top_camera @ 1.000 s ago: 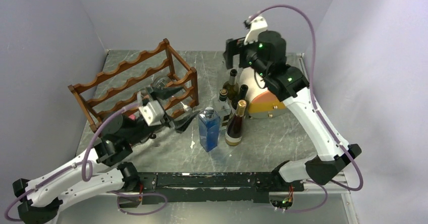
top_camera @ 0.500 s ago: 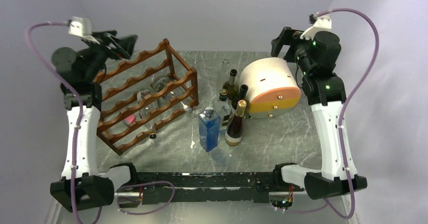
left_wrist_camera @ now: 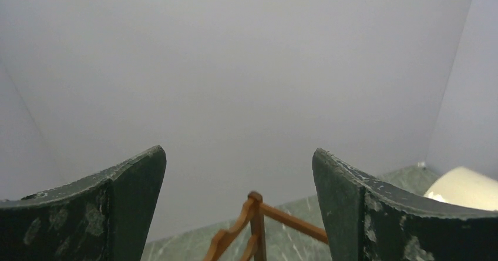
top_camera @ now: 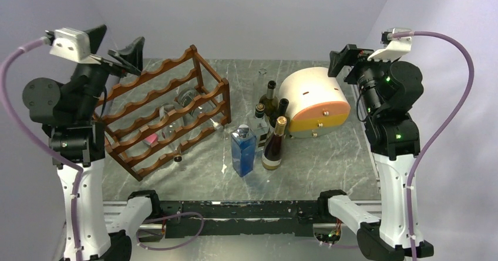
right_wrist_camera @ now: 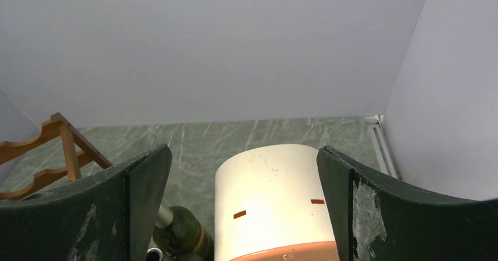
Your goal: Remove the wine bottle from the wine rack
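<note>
— How is the left end effector (top_camera: 117, 42)?
— Spread wide and empty, high above the far corner of the wine rack (top_camera: 164, 111).
— And the wine bottle (top_camera: 187, 100)?
— Lying in the rack, below that end effector and to its right.
— The right end effector (right_wrist_camera: 244, 149)?
— Wide too, empty, raised over the drum-shaped box (right_wrist_camera: 273, 202) on the counter (top_camera: 317, 155).

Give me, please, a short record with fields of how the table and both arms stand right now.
left gripper: open, empty, raised high near the rack's far left end
right gripper: open, empty, raised high by the drum box
wine rack: angled, left of the standing bottles
wine bottle: clear glass, lying in the rack, not gripped; count unclear
blue bottle: upright, right of the rack
dark bottles: upright, clustered beside the blue one
drum box: cream and orange, right of the bottles
</note>
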`<action>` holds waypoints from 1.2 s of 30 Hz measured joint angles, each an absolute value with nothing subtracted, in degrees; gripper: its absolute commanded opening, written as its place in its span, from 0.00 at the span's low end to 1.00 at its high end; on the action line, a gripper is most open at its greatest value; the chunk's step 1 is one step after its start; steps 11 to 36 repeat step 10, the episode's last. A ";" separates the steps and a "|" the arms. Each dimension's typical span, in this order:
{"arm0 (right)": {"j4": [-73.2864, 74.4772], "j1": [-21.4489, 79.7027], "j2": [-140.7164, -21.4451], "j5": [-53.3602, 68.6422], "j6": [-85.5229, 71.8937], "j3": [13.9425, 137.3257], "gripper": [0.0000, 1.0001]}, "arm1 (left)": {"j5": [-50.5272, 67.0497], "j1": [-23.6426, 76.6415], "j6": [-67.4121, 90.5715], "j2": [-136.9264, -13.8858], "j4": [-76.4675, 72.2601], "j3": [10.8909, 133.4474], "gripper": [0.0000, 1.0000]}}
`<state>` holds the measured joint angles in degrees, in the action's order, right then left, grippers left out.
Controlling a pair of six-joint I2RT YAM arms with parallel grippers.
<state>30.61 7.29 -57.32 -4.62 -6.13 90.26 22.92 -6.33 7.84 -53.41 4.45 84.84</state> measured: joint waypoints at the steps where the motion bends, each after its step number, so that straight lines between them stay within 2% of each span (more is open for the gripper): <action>1: 30.28 7.29 -57.06 -4.25 -5.91 90.13 1.00 | 22.04 -5.06 6.46 -52.60 4.69 83.22 0.98; 10: 28.80 7.29 -54.76 -3.62 -5.32 88.01 1.00 | 17.76 0.34 0.47 -50.33 6.68 77.19 0.98; 36: 28.80 7.29 -54.76 -3.62 -5.32 88.01 1.00 | 17.76 0.34 0.47 -50.33 6.68 77.19 0.98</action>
